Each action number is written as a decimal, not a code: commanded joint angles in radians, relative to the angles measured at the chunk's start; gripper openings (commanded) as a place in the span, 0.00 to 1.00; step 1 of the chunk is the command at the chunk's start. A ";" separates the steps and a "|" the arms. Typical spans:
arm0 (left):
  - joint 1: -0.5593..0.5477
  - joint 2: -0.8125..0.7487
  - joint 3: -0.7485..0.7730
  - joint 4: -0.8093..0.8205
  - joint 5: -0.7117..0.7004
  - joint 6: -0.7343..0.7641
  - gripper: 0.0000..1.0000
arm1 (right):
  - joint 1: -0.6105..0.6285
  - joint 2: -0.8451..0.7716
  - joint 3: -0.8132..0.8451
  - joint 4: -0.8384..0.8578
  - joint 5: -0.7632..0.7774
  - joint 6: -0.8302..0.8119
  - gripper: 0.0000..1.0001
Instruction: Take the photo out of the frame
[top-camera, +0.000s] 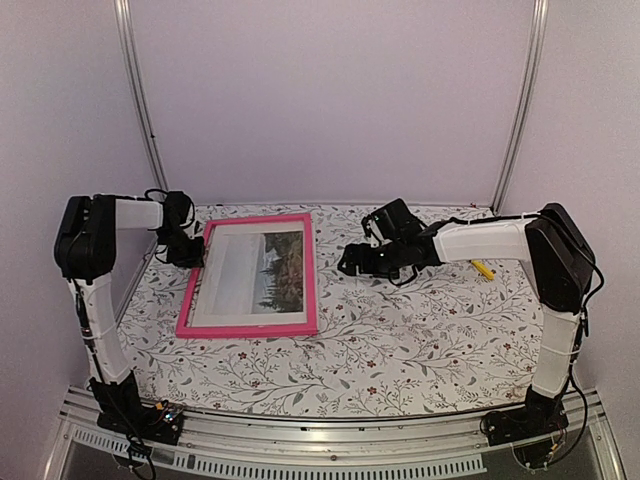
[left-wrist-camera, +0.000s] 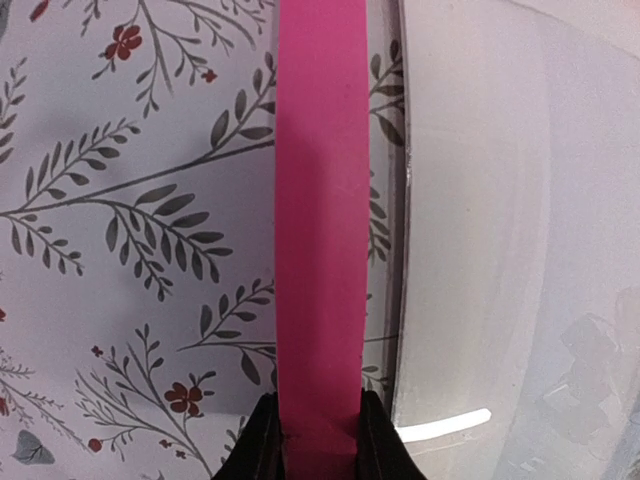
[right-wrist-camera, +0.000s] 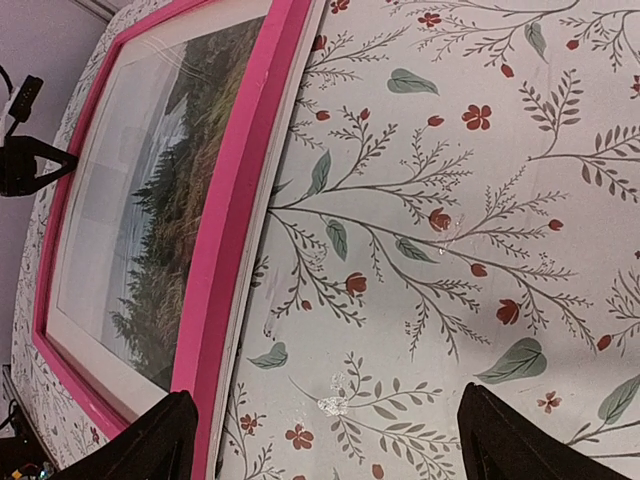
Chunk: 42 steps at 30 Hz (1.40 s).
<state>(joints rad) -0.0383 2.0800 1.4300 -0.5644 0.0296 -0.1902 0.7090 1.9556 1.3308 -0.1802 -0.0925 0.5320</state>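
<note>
The pink frame (top-camera: 312, 272) lies face up on the floral tablecloth, left of centre. The photo (top-camera: 256, 275) sits inside it, a white border around dark trees and pale sky. My left gripper (top-camera: 192, 252) is at the frame's left edge. In the left wrist view, that gripper (left-wrist-camera: 320, 425) is shut on the pink bar of the frame (left-wrist-camera: 320, 200), one black finger against each side. My right gripper (top-camera: 352, 264) hovers open over the cloth, just right of the frame. In the right wrist view, that gripper (right-wrist-camera: 330, 425) has bare cloth between its fingers, with the frame (right-wrist-camera: 235, 200) and photo (right-wrist-camera: 150, 210) to its left.
A small yellow object (top-camera: 483, 268) lies on the cloth beside the right forearm. Pale walls with two metal posts (top-camera: 140, 100) close off the back and sides. The floral tablecloth (top-camera: 420, 340) covers the whole table.
</note>
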 joint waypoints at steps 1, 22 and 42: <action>-0.014 0.011 0.015 -0.035 -0.027 -0.020 0.02 | 0.005 -0.043 -0.021 -0.002 0.045 -0.023 0.94; -0.064 -0.164 0.034 -0.100 0.068 -0.077 0.00 | 0.006 -0.167 -0.007 -0.038 0.077 -0.039 0.94; -0.473 -0.069 0.265 -0.178 -0.003 -0.465 0.00 | -0.079 -0.364 -0.023 -0.246 0.286 -0.121 0.98</action>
<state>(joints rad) -0.4068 1.9507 1.5738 -0.7322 0.0315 -0.5220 0.6842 1.6367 1.3304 -0.3698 0.1532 0.4431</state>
